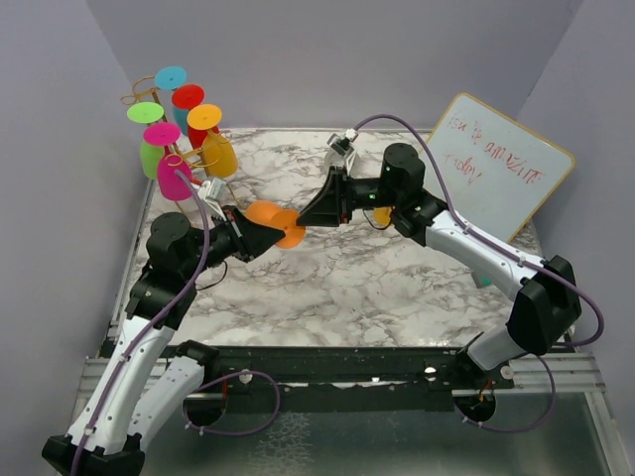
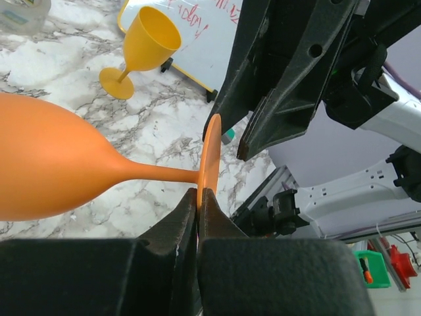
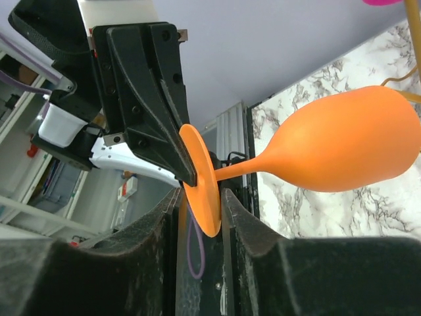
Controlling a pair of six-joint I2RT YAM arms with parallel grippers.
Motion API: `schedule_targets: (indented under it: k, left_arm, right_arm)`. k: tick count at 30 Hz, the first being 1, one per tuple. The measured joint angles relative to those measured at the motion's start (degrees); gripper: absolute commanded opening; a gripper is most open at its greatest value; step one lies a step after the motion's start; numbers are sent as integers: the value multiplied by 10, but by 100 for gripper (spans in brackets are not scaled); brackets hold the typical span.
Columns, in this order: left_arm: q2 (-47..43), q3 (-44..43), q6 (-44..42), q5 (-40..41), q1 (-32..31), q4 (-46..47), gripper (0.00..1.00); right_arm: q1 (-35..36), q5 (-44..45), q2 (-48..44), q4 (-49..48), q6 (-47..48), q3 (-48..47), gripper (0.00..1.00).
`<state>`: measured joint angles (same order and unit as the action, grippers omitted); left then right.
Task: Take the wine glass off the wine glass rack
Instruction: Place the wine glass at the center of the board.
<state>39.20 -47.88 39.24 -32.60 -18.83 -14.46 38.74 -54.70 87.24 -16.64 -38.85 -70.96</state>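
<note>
Hanging foot-up in the air over the middle of the table (image 1: 397, 288), the orange glass (image 1: 264, 214) is off the rack (image 1: 137, 96). In the overhead view the rack stands at the table's 10 o'clock corner, with several coloured glasses (image 1: 162, 134) hung on it foot-up. The orange glass's bowl points down and its foot up.

The left gripper (image 2: 198, 194) is clamped on the rim of the foot. In the left wrist view its two fingers press tight against the thin disc at the 6 o'clock edge. The right gripper (image 3: 200, 192) straddles the same foot from the opposite side. Its jaws stand parted, with a sliver of gap on each side of the disc, so it is released.

A yellow glass (image 2: 148, 46) stands upright on the table by the whiteboard (image 1: 501, 164), which leans at the 2 o'clock corner.
</note>
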Motion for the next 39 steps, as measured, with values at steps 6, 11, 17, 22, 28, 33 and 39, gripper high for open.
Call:
schedule_targets:
  k: [6, 11, 17, 22, 28, 33, 39]
  left_arm:
    - [-8, 15, -9, -10, 0, 12, 0]
    - [-17, 24, -12, -24, 0, 27, 14]
    - [4, 11, -46, -48, 0, -1, 36]
    - [24, -3, -64, -68, 0, -21, 8]
    - [19, -3, -68, -70, 0, -25, 0]
    - [15, -3, -72, -75, 0, -24, 0]
    - [-3, 11, -101, -99, 0, -25, 0]
  right_arm:
    - [0, -31, 9, 33, 31, -3, 1]
    - [0, -46, 9, 41, 45, -7, 0]
    - [0, -46, 4, 38, 55, 1, 1]
    - [0, -45, -8, 30, 60, 16, 1]
    - [0, -43, -10, 26, 64, 21, 1]
    - [0, -43, -10, 25, 66, 20, 12]
    - [-2, -39, -9, 85, 88, -11, 49]
